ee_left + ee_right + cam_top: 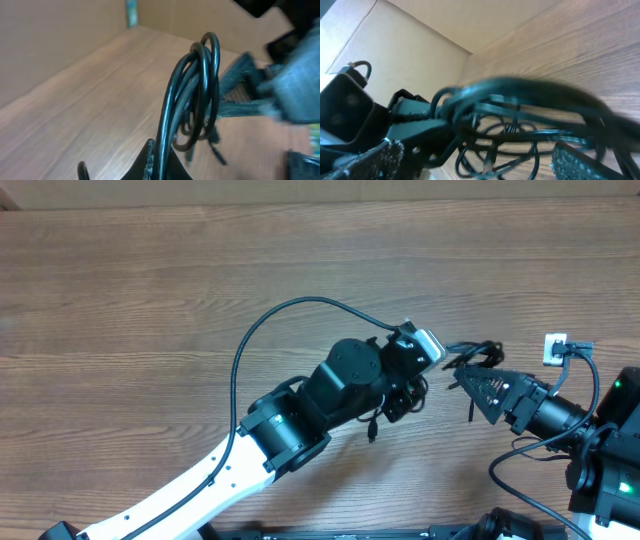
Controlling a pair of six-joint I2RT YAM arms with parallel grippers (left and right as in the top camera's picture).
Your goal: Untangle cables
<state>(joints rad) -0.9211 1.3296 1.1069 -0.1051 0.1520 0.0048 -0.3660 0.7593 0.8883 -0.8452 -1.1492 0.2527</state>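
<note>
The cables (476,356) are thin black cords bunched in a tangle held above the wooden table, right of centre. In the left wrist view their loops (200,85) rise from between the fingers, where my left gripper (162,165) is shut on a strand. A loose plug end (372,427) dangles under the left arm. My right gripper (458,380) points left at the tangle. In its wrist view the bundle (520,107) hangs between the spread fingers (385,155), and the right gripper (480,162) is open around the cords.
The left arm's thick black wiring (290,305) arcs over the table (150,300). A white camera block (553,348) sits on the right wrist. A cardboard wall (420,50) closes the far side.
</note>
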